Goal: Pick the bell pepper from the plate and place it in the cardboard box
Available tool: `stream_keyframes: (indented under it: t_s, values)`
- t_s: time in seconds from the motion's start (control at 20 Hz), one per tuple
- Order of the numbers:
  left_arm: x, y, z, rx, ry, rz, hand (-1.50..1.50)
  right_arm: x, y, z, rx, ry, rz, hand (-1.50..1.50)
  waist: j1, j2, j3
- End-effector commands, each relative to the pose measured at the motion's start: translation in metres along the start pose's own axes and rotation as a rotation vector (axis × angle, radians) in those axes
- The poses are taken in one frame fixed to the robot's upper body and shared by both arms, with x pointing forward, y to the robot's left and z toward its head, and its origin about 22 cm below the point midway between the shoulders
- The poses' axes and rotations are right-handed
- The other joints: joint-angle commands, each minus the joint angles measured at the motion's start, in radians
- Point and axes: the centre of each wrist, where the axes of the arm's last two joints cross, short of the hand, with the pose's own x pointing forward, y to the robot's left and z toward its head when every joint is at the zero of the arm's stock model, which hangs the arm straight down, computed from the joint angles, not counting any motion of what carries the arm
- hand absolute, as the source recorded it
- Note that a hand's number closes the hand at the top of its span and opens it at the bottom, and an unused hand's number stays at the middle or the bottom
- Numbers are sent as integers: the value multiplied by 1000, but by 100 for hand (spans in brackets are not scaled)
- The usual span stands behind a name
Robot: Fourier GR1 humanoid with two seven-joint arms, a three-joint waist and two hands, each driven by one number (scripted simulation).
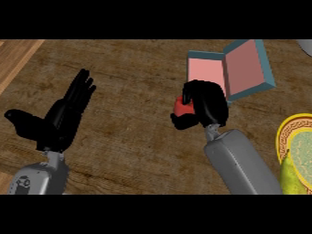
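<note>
Dark brown wood grain covers the bench (131,151), with a paler strip along its left edge. Nearest, at the right edge, a yellow-rimmed plate (284,137) with a green patterned centre has a yellow-green pear (290,176) at its near left edge. At the left, the left robot hand (60,116) rests with straight fingers close together. Further in, the right robot hand (202,106) is curled round the red bell pepper (182,106), just beside the near corner of the cardboard box (206,68), which is blue-walled, pink inside, with its lid standing open. A grey object's rim shows at the top right corner.
</note>
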Motion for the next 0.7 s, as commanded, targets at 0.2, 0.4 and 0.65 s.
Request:
stream_keyframes:
  t_s: [0.2,0.4,0.65]
  values:
    - [-1,-7,-13,-18,18,0,0,122,-37,-20,-117,-68,157,150,1,-3,8]
    - [-2,-8,-14,-14,16,5,0,152,-61,-26,-272,43,76,150,-11,-8,8]
    - [-1,-5,-15,3,20,7,0,183,-81,-40,-422,168,59,150,-26,-5,7]
